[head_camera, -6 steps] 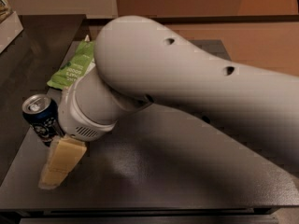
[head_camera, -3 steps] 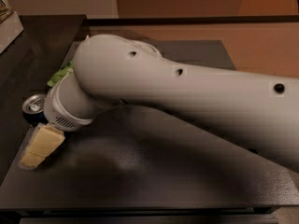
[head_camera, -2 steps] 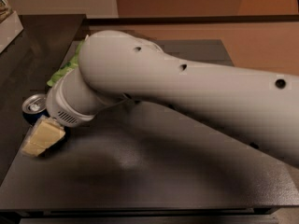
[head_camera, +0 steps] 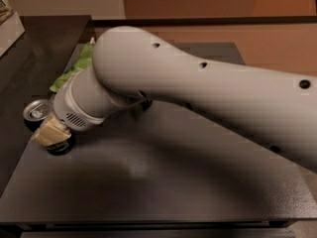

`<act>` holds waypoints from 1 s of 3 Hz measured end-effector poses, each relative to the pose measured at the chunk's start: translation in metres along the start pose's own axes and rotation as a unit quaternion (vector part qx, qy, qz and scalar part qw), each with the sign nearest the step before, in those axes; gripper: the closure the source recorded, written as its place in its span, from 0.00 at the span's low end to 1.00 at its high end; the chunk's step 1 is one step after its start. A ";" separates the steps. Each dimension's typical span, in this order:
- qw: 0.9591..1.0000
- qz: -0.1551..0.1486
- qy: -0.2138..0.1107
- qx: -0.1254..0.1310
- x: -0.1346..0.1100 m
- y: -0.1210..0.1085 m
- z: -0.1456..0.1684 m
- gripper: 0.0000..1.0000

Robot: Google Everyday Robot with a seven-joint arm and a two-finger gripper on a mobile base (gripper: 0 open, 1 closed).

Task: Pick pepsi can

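Note:
The pepsi can (head_camera: 36, 111) stands near the left edge of the dark table (head_camera: 163, 182). Only its silver top and a bit of its dark navy body show. My gripper (head_camera: 50, 133) is at the end of the big grey arm (head_camera: 198, 90) that reaches in from the right. Its tan tip lies right against the can's near side and covers most of the body. The wrist hides the rest of the gripper.
A bright green snack bag (head_camera: 74, 71) lies behind the can, partly under the arm. A white object (head_camera: 9, 26) sits at the far left on a darker counter. The table's left edge runs just beside the can.
The gripper has swung left towards the can, then drawn in against it. The can, whose side was in plain view before, is now mostly covered.

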State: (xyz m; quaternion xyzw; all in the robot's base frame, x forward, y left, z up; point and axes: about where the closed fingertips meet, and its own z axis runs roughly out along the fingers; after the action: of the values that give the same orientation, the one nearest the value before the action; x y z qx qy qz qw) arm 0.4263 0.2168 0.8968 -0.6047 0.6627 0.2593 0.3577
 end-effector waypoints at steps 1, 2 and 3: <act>1.000 -0.005 -0.013 -0.007 -0.017 -0.002 -0.011 0.88; 0.999 -0.017 -0.025 -0.015 -0.044 -0.005 -0.031 1.00; 0.998 -0.047 -0.032 -0.022 -0.101 -0.015 -0.085 1.00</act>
State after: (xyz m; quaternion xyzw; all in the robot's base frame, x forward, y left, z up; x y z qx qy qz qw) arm 0.4292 0.2114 1.0297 -0.6338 0.6162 0.2760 0.3773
